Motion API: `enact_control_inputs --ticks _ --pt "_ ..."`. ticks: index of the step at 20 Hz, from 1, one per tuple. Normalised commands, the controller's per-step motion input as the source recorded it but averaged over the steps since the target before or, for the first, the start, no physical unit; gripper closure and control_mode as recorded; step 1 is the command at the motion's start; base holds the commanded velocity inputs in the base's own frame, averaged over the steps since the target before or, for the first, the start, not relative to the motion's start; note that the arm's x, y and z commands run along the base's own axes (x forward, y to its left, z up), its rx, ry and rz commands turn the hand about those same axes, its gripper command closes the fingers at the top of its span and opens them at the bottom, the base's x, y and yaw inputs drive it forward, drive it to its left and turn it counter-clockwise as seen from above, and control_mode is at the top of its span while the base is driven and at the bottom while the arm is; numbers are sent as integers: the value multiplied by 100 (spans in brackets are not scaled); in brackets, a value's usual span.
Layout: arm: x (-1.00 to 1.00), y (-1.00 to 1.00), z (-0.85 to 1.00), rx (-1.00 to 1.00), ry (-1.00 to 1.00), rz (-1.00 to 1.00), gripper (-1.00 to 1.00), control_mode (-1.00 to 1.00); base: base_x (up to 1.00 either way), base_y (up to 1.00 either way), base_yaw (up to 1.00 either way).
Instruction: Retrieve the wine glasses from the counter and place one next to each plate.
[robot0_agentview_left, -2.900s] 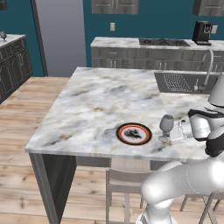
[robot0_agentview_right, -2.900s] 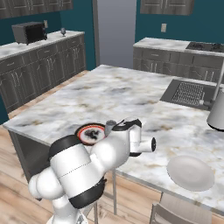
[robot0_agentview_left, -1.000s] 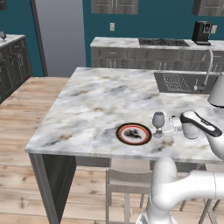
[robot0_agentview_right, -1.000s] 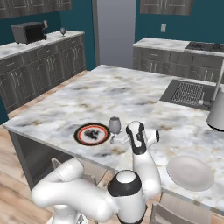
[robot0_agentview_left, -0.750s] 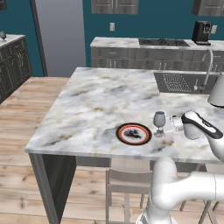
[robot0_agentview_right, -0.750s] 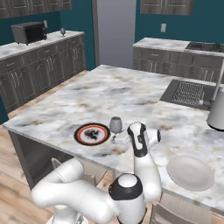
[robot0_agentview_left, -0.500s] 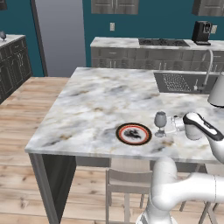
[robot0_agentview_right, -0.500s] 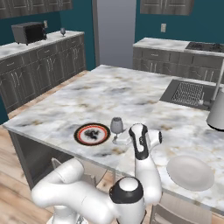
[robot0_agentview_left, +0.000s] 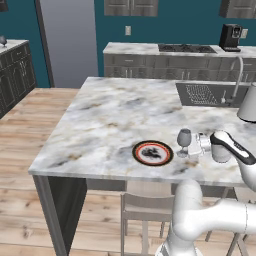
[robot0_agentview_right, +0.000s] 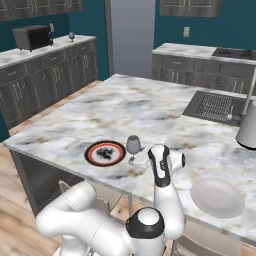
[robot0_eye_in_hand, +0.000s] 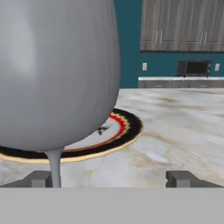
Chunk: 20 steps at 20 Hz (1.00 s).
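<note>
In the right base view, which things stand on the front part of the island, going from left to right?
Red-rimmed plate → wine glass → gripper → off-white plate.

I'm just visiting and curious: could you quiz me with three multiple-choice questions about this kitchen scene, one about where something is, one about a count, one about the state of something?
1. Where does the wine glass stand?
A. in the sink
B. beside the red-rimmed plate on the island
C. on the floor

2. How many plates lie on the island?
A. two
B. none
C. five

3. How is the glass standing?
A. tipped on its side
B. broken
C. upright on its foot

Answers:
1 B, it stands just next to the red rim in both base views.
2 A, the red-rimmed plate plus the off-white plate.
3 C, its bowl sits above its stem, with the gripper close beside it.
</note>
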Motion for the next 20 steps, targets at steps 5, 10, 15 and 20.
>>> enact_control_inputs --ticks 5,10,15,20 --pt "2 0 -47 0 -4 0 -100 -100 0 0 0" --pt "1 0 -40 0 -4 0 -100 -100 0 0 0" --pt "4 -10 -38 2 -1 0 -100 -100 0 0 0" --pt "0 -37 -37 0 0 0 -100 -100 0 0 0"
